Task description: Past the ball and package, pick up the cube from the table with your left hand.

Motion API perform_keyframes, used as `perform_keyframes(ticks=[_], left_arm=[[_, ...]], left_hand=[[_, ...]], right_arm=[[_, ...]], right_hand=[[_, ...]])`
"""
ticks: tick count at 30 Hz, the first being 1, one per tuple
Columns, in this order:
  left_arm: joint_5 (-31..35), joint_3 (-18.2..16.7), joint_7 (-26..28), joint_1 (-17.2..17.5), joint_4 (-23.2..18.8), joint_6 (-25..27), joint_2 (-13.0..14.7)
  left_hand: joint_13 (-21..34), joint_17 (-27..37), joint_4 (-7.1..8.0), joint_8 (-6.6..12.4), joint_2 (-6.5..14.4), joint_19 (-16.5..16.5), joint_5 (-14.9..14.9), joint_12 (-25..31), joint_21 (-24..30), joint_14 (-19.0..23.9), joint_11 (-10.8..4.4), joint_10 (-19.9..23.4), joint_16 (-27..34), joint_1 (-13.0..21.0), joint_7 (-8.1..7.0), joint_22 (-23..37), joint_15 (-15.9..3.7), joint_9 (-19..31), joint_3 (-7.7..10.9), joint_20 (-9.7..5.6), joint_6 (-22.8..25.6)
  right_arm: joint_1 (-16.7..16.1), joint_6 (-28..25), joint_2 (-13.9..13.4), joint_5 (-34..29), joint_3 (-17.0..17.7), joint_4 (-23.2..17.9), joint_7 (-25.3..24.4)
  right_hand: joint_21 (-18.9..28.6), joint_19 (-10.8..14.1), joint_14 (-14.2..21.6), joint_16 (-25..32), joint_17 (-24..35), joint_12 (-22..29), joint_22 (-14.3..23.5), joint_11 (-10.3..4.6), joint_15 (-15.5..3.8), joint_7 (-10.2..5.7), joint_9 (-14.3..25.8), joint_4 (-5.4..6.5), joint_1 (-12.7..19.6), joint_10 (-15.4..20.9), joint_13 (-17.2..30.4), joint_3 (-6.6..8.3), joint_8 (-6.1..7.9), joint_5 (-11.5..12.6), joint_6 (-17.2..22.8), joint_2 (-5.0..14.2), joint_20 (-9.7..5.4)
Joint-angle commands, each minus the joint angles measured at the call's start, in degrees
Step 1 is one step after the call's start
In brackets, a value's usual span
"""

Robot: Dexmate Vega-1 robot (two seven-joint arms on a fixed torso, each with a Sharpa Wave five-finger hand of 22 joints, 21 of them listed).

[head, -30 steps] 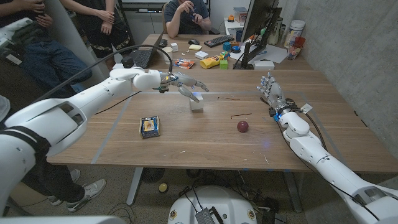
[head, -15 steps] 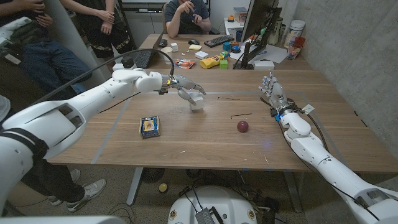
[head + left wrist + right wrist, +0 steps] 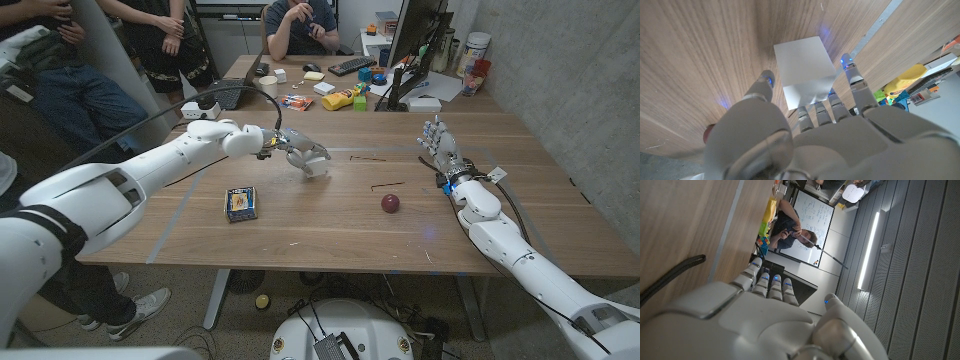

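1. Change since the earlier frames: the left hand (image 3: 303,156) has come down from above the white cube (image 3: 316,167) and now wraps around it. The cube, the package and the ball show no shift on the table.
2. Wooden table (image 3: 300,225): carries all task items. The cube sits toward the far middle, beyond the other two items as seen from the robot.
3. Left arm (image 3: 150,175): reaches in across the near left part of the table, passing above and behind the package, which puts the hand at the cube without disturbing anything.
4. Left hand: in the left wrist view the thumb (image 3: 762,82) stands on one side of the cube (image 3: 805,70) and the other fingers (image 3: 852,80) on the opposite side. The fingers are partly closed. Firm contact cannot be confirmed, and the cube appears to rest on the table.
5. Right hand (image 3: 437,147): stands near the right edge, fingers extended upward and apart, holding nothing. It is well apart from the work area.
6. Package (image 3: 240,203): small, blue and yellow, lies near and left of the cube.
7. Ball (image 3: 390,203): dark red, lies near and right of the cube.
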Motion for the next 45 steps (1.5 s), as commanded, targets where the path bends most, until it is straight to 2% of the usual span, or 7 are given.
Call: perform_keyframes(ticks=[1,3,6,8,11,28,45], left_arm=[[3.4,1.0,10.3,1.8,-1.0,2.2,0.8],[4.4,0.8,12.9,2.4,-2.0,3.1,1.3],[5.1,0.6,16.3,2.9,-2.3,3.1,1.6],[5.1,0.6,16.3,3.0,-2.5,3.2,1.7],[5.4,0.5,16.6,3.2,-3.2,3.8,1.9],[5.4,-0.4,14.2,4.2,-7.1,4.9,3.2],[4.1,-4.0,13.5,5.7,-11.5,6.0,4.8]], left_hand=[[0.6,0.6,-0.41,1.25,5.9,7.8,-0.5,1.9,2.2,7.7,0.09,6.4,2.4,8.9,2.04,0.2,-3.65,0.3,0.45,-5.54,6.2],[0.7,0.8,-0.57,2.09,6.7,9.4,-0.6,2.8,2.4,10.4,-0.96,9.5,3.2,11.8,3.30,0.1,-5.09,0.4,0.07,-7.23,9.7],[0.7,0.7,-0.79,2.72,8.1,13.4,-0.5,3.5,3.6,15.5,-1.81,13.1,4.2,16.7,4.91,0.1,-7.79,0.4,1.07,-9.67,13.9],[0.7,0.6,-0.86,2.96,8.5,14.7,-0.6,4.0,4.0,17.4,-2.38,14.9,4.4,18.4,5.92,0.1,-8.82,0.4,1.62,-10.44,15.4],[0.7,0.5,-0.94,3.13,8.7,16.0,-0.8,4.0,4.5,19.4,-2.07,16.1,4.6,20.6,6.57,0.2,-9.54,0.4,2.37,-11.02,17.1],[0.7,0.6,-0.71,3.15,7.6,16.2,-1.2,3.5,4.5,20.2,-2.45,16.1,4.0,22.0,6.64,0.1,-9.39,0.4,2.29,-10.95,18.9],[0.6,0.7,-0.57,2.99,6.8,16.3,-1.4,3.3,4.5,21.0,-3.00,16.6,3.9,22.7,6.19,0.1,-9.27,0.4,1.77,-10.91,19.8]], right_arm=[[0.0,-0.4,-0.3,-0.5,0.0,-0.3,-0.4],[0.2,-0.3,-0.2,-0.4,0.0,-0.2,-0.2],[0.3,-0.3,-0.1,-0.3,-0.1,0.1,0.0],[0.4,-0.2,-0.1,-0.3,-0.1,0.2,0.1],[0.4,-0.2,0.0,-0.3,-0.1,0.3,0.1],[0.3,-0.1,0.0,-0.5,-0.1,0.4,-0.2],[0.4,-0.1,0.1,-0.5,-0.2,0.5,0.0]], right_hand=[[0.3,0.4,0.3,0.5,0.2,0.3,0.1,-0.25,-0.04,0.11,0.2,0.04,-0.2,0.2,0.1,-0.36,0.49,0.4,-0.1,-0.04,0.02],[0.3,0.4,0.3,0.4,0.2,0.3,0.1,-0.24,-0.04,0.08,0.2,0.03,-0.2,0.2,0.1,-0.39,0.49,0.4,-0.1,-0.06,0.02],[0.3,0.4,0.3,0.4,0.1,0.3,0.1,-0.27,0.00,0.12,0.2,-0.01,-0.1,0.2,0.1,-0.44,0.49,0.4,-0.1,-0.11,0.01],[0.2,0.3,0.3,0.4,0.1,0.3,0.1,-0.29,0.03,0.14,0.2,-0.04,-0.1,0.2,0.1,-0.48,0.49,0.4,-0.1,-0.16,0.03],[0.2,0.3,0.3,0.4,0.1,0.3,0.1,-0.25,-0.03,0.15,0.2,-0.07,-0.1,0.2,0.1,-0.53,0.49,0.4,-0.1,-0.22,0.04],[0.2,0.1,0.3,0.4,0.1,0.3,0.1,-0.11,-0.13,0.09,0.2,-0.24,0.1,0.2,0.1,-0.83,0.48,0.5,-0.1,-0.44,0.00],[0.1,-0.1,0.3,0.4,0.1,0.3,0.1,-0.23,-0.08,0.12,0.2,-0.32,0.2,0.2,0.1,-1.06,0.48,0.6,-0.1,-0.46,-0.11]])
